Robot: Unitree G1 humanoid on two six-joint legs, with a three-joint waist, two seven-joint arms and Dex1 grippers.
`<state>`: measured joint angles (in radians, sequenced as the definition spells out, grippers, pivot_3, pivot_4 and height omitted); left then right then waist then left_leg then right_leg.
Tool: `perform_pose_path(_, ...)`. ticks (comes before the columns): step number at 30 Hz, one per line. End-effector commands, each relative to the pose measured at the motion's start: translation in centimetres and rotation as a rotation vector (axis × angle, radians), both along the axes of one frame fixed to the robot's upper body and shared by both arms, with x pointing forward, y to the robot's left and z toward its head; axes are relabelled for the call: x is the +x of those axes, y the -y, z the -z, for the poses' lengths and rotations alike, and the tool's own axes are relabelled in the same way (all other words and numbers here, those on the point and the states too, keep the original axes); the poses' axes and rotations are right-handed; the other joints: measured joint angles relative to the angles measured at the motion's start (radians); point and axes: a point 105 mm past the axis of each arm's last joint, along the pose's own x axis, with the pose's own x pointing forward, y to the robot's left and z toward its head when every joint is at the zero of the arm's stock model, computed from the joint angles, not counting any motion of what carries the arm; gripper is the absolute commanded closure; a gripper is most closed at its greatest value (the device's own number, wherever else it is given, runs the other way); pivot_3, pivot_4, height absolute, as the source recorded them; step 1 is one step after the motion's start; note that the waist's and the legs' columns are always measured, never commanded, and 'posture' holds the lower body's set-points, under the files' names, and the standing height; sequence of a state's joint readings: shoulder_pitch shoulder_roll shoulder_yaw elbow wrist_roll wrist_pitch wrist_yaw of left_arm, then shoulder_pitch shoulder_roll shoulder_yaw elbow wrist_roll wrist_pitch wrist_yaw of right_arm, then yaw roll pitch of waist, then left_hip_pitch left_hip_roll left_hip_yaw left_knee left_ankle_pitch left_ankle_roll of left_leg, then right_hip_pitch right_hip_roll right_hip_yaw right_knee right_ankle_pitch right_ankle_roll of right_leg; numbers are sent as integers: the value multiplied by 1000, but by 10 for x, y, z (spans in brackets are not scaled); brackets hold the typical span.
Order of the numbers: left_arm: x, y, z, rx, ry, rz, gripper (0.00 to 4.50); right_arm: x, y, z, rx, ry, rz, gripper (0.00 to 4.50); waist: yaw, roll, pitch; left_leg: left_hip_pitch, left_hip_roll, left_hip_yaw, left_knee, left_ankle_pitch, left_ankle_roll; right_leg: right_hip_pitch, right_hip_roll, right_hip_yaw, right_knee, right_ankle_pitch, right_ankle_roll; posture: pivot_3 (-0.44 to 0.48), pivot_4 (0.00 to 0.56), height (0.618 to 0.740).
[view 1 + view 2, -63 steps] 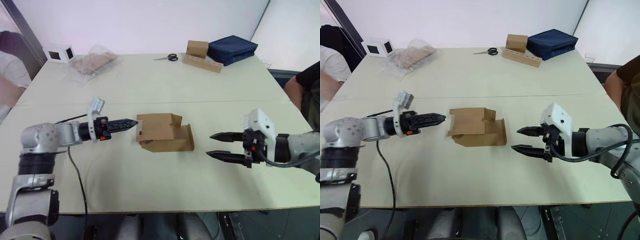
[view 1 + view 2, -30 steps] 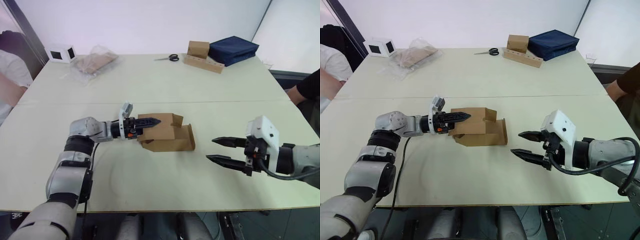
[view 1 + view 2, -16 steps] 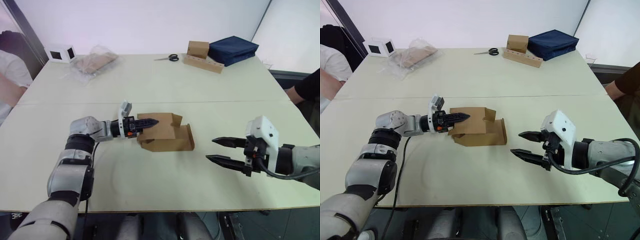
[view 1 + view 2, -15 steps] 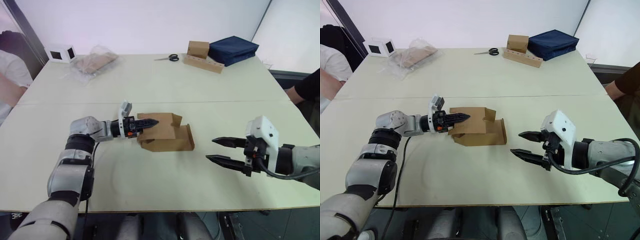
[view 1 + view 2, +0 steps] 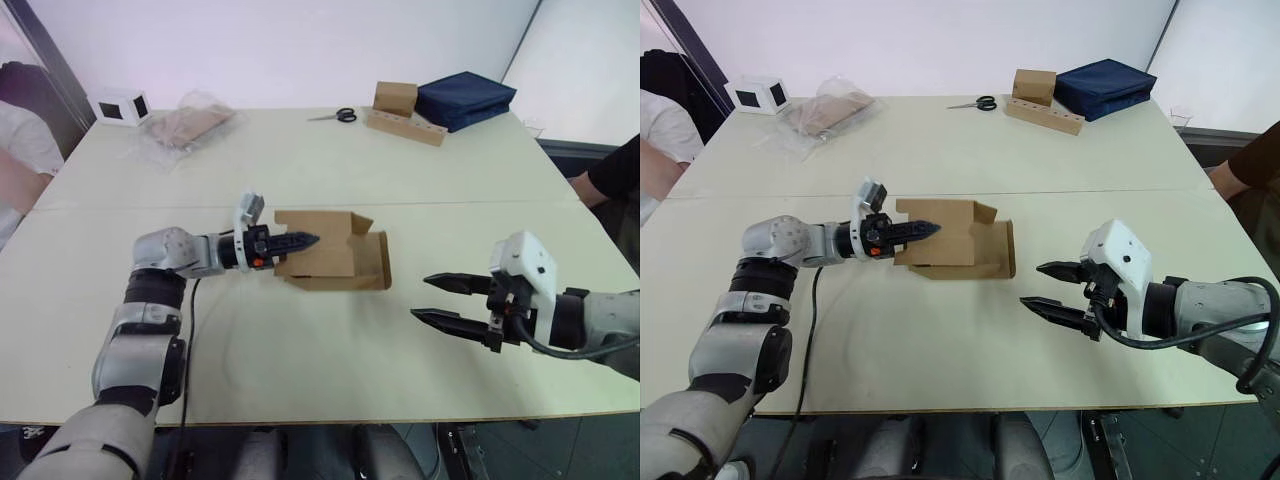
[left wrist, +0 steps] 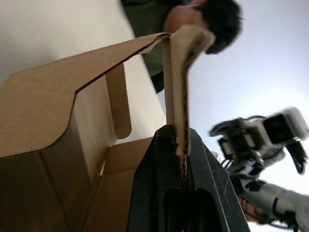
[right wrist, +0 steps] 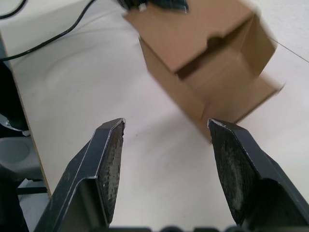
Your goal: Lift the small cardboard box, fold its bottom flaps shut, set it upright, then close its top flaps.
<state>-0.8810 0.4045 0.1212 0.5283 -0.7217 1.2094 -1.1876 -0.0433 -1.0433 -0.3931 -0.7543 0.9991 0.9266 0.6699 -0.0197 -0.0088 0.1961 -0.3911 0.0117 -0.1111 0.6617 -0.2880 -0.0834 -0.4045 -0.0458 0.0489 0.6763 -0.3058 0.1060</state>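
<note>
The small cardboard box lies on its side at the middle of the table, with its open end and loose flaps facing right. My left gripper reaches in from the left and is shut on the box's upper wall. In the left wrist view the black fingers pinch the cardboard edge. My right gripper hovers open to the right of the box, a hand's width away, with nothing between its fingers. The box lies ahead of them.
At the table's far left stand a white cube with dark windows and a clear plastic bag. Scissors, a tan carton on a holed wooden bar and a navy bag are at the back right. People sit at both sides.
My left gripper has shut on the box's upper wall. The box has risen a little and turned, its open end now more to the right. The right gripper has stayed put.
</note>
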Motion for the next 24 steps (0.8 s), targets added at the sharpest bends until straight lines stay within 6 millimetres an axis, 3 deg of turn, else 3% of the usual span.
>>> perform_pose_path(1,-9,-5,-26,-61,110,-2,4470,0,-2,-13,28,62,-2,1651,1,0,0,0,0,0,0,0,0,0,0,0,0,0,0,0,150,740)
perform_pose_path(6,-42,-10,-48,8,454,3,4470,18,11,-31,229,89,97,1651,-3,0,0,0,1,0,0,0,0,0,0,0,0,0,0,0,150,740)
perform_pose_path(12,-43,-10,-52,81,729,-105,4470,36,9,-52,376,141,152,1651,9,0,0,1,1,1,0,0,0,0,0,1,1,0,0,0,150,740)
perform_pose_path(15,-51,-8,-49,122,838,-73,4470,45,7,-59,412,164,167,1651,5,0,0,0,0,1,0,0,0,1,-1,0,0,0,0,0,150,740)
perform_pose_path(18,-56,-7,-48,130,891,-67,4500,52,-2,-70,468,192,130,2363,1,0,0,0,0,1,0,0,0,0,0,1,0,0,0,0,150,740)
perform_pose_path(23,-65,-6,-43,142,929,-36,4500,60,-17,-73,470,188,52,4338,0,1,0,0,1,1,0,0,1,0,0,1,1,0,0,0,150,740)
perform_pose_path(24,-66,-6,-42,141,927,-33,4500,61,-21,-72,466,182,35,4426,0,1,0,0,1,1,0,0,1,0,0,1,1,0,0,0,150,740)
